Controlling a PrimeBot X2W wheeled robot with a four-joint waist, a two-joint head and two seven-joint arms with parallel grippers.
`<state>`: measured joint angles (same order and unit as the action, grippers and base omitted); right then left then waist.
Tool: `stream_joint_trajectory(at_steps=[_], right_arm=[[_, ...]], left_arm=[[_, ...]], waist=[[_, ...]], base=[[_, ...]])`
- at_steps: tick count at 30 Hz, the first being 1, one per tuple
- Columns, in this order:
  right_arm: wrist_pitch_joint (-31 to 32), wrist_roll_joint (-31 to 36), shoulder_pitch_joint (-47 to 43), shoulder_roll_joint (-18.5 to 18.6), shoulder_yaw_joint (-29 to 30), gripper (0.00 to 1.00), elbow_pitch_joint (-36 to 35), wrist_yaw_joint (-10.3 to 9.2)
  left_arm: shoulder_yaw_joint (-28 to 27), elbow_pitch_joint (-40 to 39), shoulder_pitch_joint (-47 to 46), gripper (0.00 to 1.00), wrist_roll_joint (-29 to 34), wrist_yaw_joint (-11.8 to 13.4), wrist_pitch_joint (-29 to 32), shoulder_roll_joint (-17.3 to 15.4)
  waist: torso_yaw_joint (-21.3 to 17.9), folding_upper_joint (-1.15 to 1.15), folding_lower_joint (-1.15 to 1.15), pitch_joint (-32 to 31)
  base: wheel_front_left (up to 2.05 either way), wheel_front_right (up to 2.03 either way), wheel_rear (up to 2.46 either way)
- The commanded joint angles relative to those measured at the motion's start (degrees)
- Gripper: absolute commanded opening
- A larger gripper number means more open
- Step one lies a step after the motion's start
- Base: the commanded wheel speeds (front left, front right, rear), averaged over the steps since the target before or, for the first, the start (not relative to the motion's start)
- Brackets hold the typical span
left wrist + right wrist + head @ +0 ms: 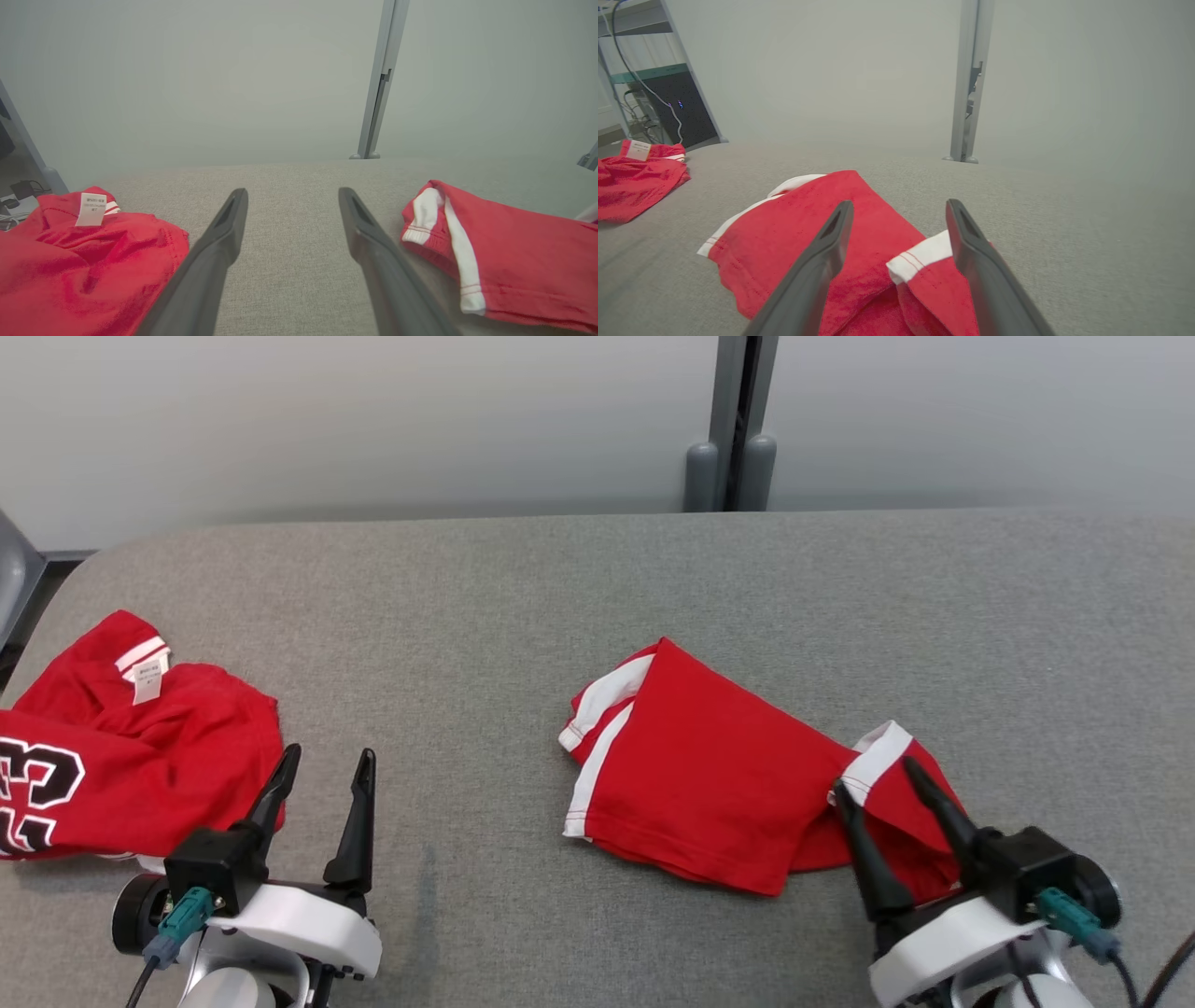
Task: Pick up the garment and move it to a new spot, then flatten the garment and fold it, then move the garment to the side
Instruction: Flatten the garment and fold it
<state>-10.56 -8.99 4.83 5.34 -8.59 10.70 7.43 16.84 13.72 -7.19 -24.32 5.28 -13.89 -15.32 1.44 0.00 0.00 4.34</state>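
Note:
A red garment [709,784] with white trim lies loosely folded on the grey fabric table [560,597], right of centre. One white-edged flap is turned up at its right end. My right gripper [874,777] hovers open over that flap, fingers either side of the white band [924,256]. In the right wrist view the gripper [900,202] holds nothing and the garment [794,233] spreads to its left. My left gripper [329,754] stands open over bare table; its wrist view shows the gripper [293,191] with the garment [523,266] on its right.
A crumpled red jersey [140,756] with a black-and-white number and a white label lies at the table's left end, close to my left gripper. A grey post [733,429] stands against the wall behind the table. A shelf with cables [658,93] is beyond the left end.

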Motion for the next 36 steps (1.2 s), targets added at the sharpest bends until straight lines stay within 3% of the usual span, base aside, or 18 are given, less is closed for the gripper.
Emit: stream_joint_trajectory(at_steps=[1, 7, 18, 19, 20, 21, 22, 23, 36], right_arm=[[0.5, 0.2, 1.2, 0.4, -2.8, 1.00, 0.9, 0.11], [2.9, -0.4, 4.7, 2.3, -14.1, 1.00, 4.1, 0.11], [6.7, 0.4, 10.8, 6.5, -25.0, 1.00, 9.5, 0.07], [7.0, 0.0, 11.2, 6.6, -25.2, 0.96, 10.1, 0.06], [7.3, -0.2, 11.4, 6.7, -25.4, 0.55, 10.7, 0.07], [7.6, -0.3, 11.8, 6.7, -25.5, 0.40, 11.2, 0.07], [7.7, -0.8, 12.1, 6.6, -25.6, 0.05, 11.7, 0.07], [7.1, -1.1, 12.6, 6.6, -25.6, 0.00, 11.9, 0.07], [2.5, -3.2, 13.7, 5.0, -22.6, 0.00, 3.9, 0.07]], left_arm=[[0.2, 0.3, -1.5, 1.00, 0.3, -0.2, -0.3, 0.1], [0.7, 1.2, -3.9, 1.00, 0.7, -0.9, -0.7, 1.0], [0.8, 2.6, -6.9, 1.00, 1.3, -1.8, -1.2, 2.7], [0.7, 2.9, -7.0, 1.00, 1.3, -1.9, -1.2, 2.8], [0.6, 3.1, -7.0, 1.00, 1.4, -2.0, -1.2, 2.9], [0.5, 3.2, -7.1, 1.00, 1.5, -2.1, -1.3, 3.1], [0.5, 3.3, -7.3, 1.00, 1.6, -2.2, -1.3, 3.3], [0.2, 3.6, -7.5, 1.00, 1.8, -2.2, -1.3, 3.6], [-2.2, 3.8, -6.2, 1.00, 3.1, -2.9, -1.3, 3.8]], waist=[[1.6, 0.00, 0.00, 1.7], [3.6, 0.00, 0.00, 4.4], [5.5, 0.00, 0.00, 8.0], [5.6, 0.00, 0.00, 8.2], [5.7, 0.00, 0.00, 8.3], [5.7, 0.00, 0.00, 8.5], [5.8, 0.00, 0.00, 8.6], [5.9, 0.00, 0.00, 8.8], [3.4, 0.00, 0.00, 7.4]], base=[[0.00, 0.00, 0.00], [0.00, 0.00, 0.00], [0.00, 0.00, 0.00], [0.00, 0.00, 0.00], [0.00, 0.00, 0.00], [0.00, 0.00, 0.00], [0.00, 0.00, 0.00], [0.00, 0.00, 0.00], [0.00, 0.00, 0.00]])
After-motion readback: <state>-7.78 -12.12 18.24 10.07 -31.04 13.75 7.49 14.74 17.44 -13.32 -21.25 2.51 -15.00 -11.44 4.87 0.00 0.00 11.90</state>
